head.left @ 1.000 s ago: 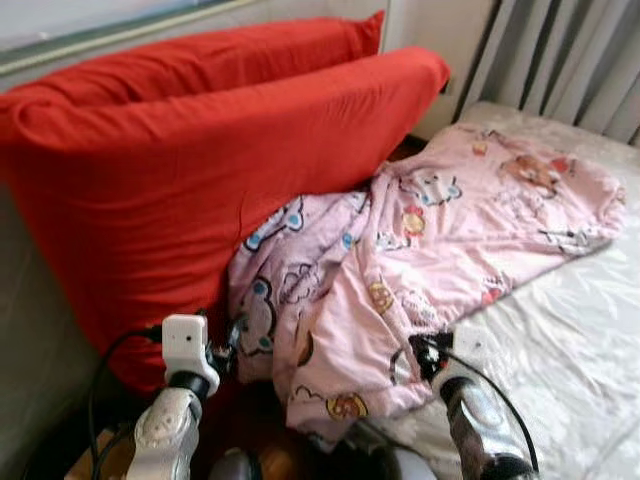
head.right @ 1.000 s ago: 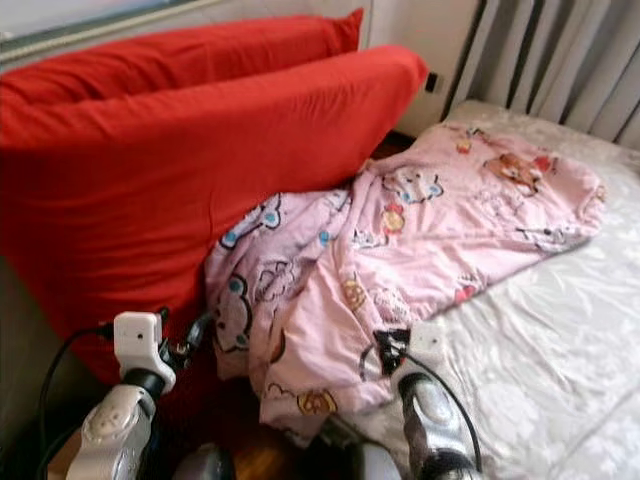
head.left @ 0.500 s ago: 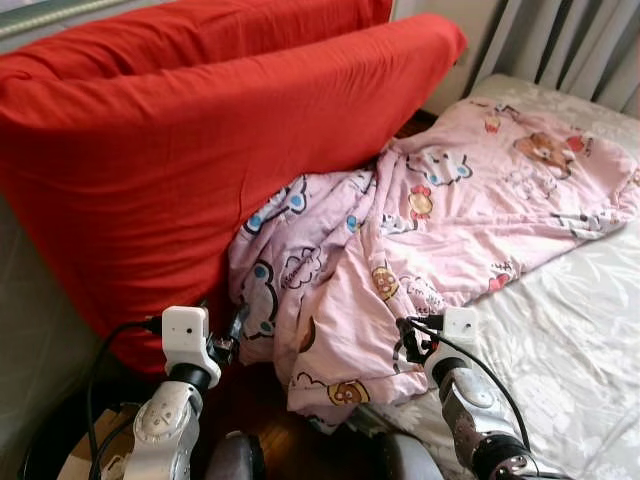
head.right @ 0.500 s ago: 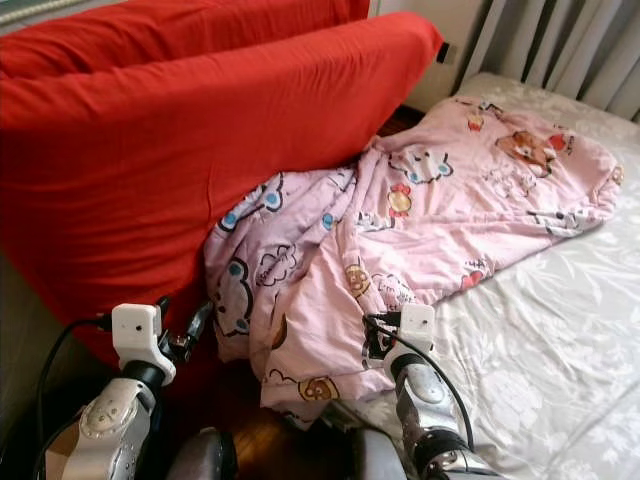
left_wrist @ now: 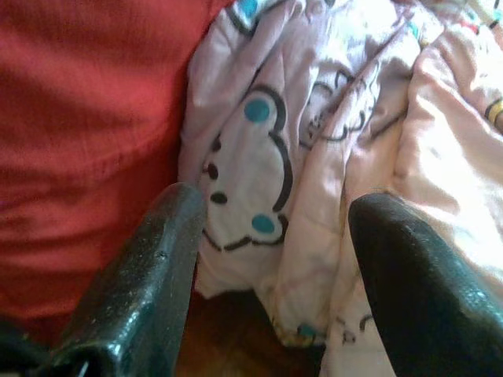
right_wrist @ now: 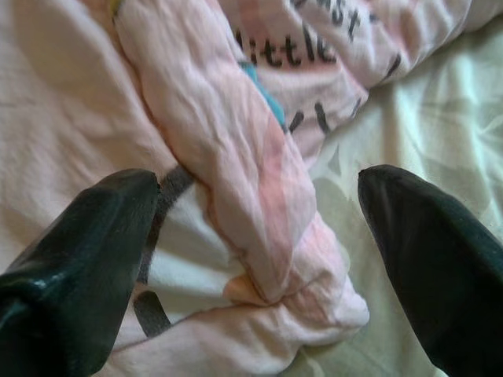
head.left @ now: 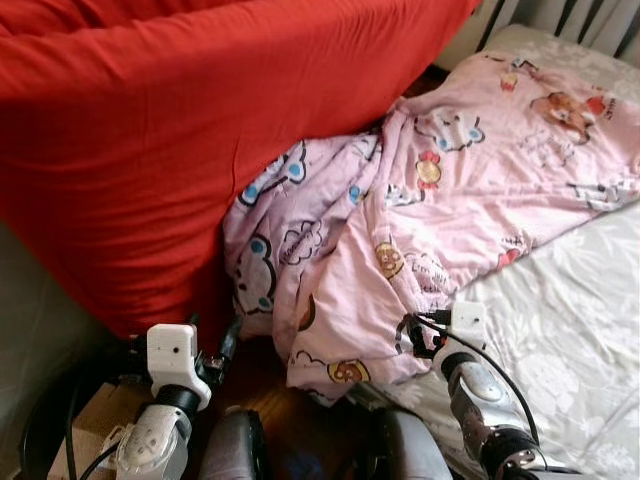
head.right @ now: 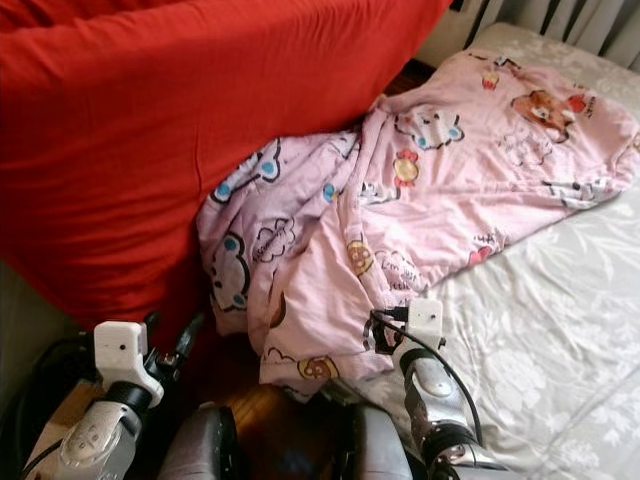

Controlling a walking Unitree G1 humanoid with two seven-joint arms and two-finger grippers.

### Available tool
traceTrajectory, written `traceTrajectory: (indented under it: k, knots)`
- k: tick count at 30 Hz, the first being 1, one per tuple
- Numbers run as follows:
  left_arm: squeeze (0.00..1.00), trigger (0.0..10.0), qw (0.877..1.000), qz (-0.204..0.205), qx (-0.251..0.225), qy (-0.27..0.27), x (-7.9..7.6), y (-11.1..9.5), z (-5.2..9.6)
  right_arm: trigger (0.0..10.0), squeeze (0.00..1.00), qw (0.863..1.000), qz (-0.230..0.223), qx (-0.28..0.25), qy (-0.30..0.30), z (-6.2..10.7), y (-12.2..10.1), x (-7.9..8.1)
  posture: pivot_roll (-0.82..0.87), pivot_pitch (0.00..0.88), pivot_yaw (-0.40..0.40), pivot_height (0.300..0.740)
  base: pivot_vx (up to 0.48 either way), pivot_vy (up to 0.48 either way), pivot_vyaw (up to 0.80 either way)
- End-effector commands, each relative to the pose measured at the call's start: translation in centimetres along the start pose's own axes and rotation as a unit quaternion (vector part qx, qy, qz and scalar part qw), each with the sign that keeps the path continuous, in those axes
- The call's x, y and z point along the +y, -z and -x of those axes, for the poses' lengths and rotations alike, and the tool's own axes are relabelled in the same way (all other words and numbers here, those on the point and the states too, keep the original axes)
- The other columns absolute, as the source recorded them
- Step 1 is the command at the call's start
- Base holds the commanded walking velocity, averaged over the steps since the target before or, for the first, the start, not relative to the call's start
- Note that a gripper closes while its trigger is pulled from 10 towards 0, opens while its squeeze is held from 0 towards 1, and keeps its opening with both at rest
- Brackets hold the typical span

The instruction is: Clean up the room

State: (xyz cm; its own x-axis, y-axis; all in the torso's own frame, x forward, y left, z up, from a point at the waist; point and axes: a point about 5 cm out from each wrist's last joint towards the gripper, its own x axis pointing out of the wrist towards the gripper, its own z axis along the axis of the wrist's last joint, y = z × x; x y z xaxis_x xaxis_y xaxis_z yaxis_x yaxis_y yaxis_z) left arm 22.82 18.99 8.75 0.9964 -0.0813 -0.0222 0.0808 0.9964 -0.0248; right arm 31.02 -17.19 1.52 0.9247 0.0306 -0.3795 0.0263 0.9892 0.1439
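Both sets of jaws stood spread wide and held nothing. Behind them, largest of all, a red cushion [head.left: 200, 120] leaned across the upper left of the head views, its lower edge touching the crumpled left side of a pink quilt [head.left: 440, 200] printed with cartoon animals. That quilt lay partly on a bed [head.left: 570, 340] covered in a pale, flower-patterned sheet, with its near corner hanging over the bed's edge toward dark wooden floor [head.left: 300, 425]. A strip of grey curtain [head.right: 590, 15] showed at the top right, beyond the bed.

Low on the left, the left gripper [head.left: 222, 347] sat just in front of the cushion's bottom edge, near the hanging fold of quilt. Its wrist view showed the two black fingers [left_wrist: 141, 275] apart, with the red fabric behind one and a bear face with blue ears printed on the quilt between them; whether either finger touched the cloth could not be told.

On the right, the right gripper [head.left: 412, 335] was at the quilt's near edge where it met the sheet. In its wrist view a rolled hem of pink fabric lay between the parted fingers [right_wrist: 86, 251], one finger over the quilt and the other over the pale sheet.
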Motion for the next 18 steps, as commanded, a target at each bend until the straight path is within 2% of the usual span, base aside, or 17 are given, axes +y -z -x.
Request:
traceTrajectory:
  k: [1, 5, 18]
  knots:
    - [0.0, 10.0, 1.0, -0.001, 0.011, 0.005, -0.25, 0.07, 0.54, 10.0, 0.0, 1.0, -0.006, 0.018, 0.001, 0.17, 0.62, -0.32, 0.08, 0.327, -0.052, 0.637, 0.0, 0.0, 0.0]
    - [0.0, 10.0, 1.0, -0.003, 0.013, 0.004, -0.31, -0.47, 1.37, 10.0, 0.0, 1.0, -0.003, 0.019, -0.004, 0.03, 0.3, -0.37, 0.09, 0.351, -0.052, 0.637, 0.0, 0.0, 0.0]
    - [0.0, 10.0, 1.0, -0.003, 0.013, 0.004, -0.31, -0.47, 1.37, 10.0, 0.0, 1.0, -0.003, 0.019, -0.004, 0.03, 0.3, -0.37, 0.09, 0.351, -0.052, 0.637, 0.0, 0.0, 0.0]
